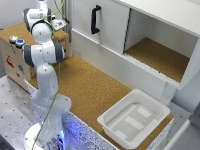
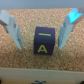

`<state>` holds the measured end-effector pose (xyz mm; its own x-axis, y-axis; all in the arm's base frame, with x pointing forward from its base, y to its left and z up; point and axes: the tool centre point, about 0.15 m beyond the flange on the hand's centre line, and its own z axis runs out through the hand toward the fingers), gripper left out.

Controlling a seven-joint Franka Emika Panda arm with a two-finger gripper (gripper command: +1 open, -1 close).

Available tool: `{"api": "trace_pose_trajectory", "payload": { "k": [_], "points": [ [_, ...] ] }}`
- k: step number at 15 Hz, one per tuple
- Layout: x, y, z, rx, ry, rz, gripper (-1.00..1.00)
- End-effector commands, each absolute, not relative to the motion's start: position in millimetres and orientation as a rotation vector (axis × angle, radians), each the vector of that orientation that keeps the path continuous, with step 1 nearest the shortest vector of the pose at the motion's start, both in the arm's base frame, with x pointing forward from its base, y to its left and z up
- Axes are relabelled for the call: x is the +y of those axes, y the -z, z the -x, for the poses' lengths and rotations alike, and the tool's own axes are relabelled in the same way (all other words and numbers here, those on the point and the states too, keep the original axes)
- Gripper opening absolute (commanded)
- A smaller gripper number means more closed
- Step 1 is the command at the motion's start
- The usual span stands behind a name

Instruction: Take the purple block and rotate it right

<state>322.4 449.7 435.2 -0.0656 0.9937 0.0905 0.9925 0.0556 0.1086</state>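
Wrist view: purple block [image 2: 43, 41] resting on the cork top of a wooden box, squarely between the two pale blue fingers [image 2: 13, 31] of the claw [image 2: 40, 31]. The claw is spread wide and grips nothing; a strip of bare cork shows on each side between finger and block, so neither finger touches it. The block's upper face bears a yellow mark, and the face turned toward the camera carries a yellow letter "A". Along one edge of the cork runs a pale border, too blurred to identify.

Exterior view: white Franka arm [image 1: 44, 55] rising from a round base at the lower part of the exterior view's left, folded upward so that its wrist sits near the top of the picture, above a low wooden box [image 1: 11, 54]. The claw itself and the block cannot be made out from this side. Three round buttons [image 1: 17, 40], one red-topped, one blue and one green, sit on the box. A white plastic tray [image 1: 134, 118] stands on the cork desk toward the exterior view's right, well apart from the arm. Behind the desk stands a white cabinet [image 1: 112, 20] with a black handle [image 1: 95, 19] on its closed door and an open compartment with a cork floor beside it
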Motion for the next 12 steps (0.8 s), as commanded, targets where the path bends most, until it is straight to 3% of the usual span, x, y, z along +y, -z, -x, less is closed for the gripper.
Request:
{"api": "trace_pose_trajectory", "payload": {
  "k": [1, 12],
  "points": [
    [447, -422, -312, 2.292, -0.351, -2.163, -1.0],
    [412, -459, -320, 2.193, -0.303, -2.311, -1.0]
  ]
}}
